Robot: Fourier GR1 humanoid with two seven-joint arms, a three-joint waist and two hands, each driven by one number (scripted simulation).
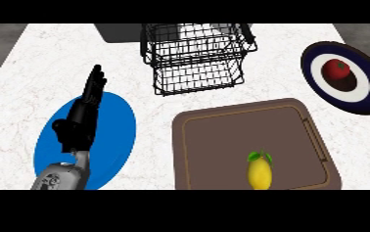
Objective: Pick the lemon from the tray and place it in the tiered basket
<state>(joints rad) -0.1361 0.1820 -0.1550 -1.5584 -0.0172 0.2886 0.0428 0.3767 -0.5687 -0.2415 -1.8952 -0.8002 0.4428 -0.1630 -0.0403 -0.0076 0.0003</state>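
Lemon first: it lies on the near part of the tray, a little right of the tray's middle, with its leaves toward the far side and nothing touching it. Your right hand is not in view, so you approach from a start you cannot check. The fruit is rounded and the tray floor looks flat and smooth. I judge that a fingertip landing off-centre would send it rolling toward the raised rim rather than into your palm. Coming in low over the tray's near edge could also clip that rim and shift the tray.

Left of the tray, your left hand rests over a blue plate with its fingers straight and holding nothing. It is well apart from the fruit. Reaching across with it would likely be awkward, and it might drag the plate along the bench.

Beyond the tray's far right corner sits a dark-rimmed plate carrying a tomato. A wide swing on that side could knock it.

Farthest off, past the tray's far edge, stands the tiered basket, made of thin black wire. The upper tier seems to overhang the lower, so fingers may snag the mesh or push the basket back. A release from too high could let the fruit bounce out.
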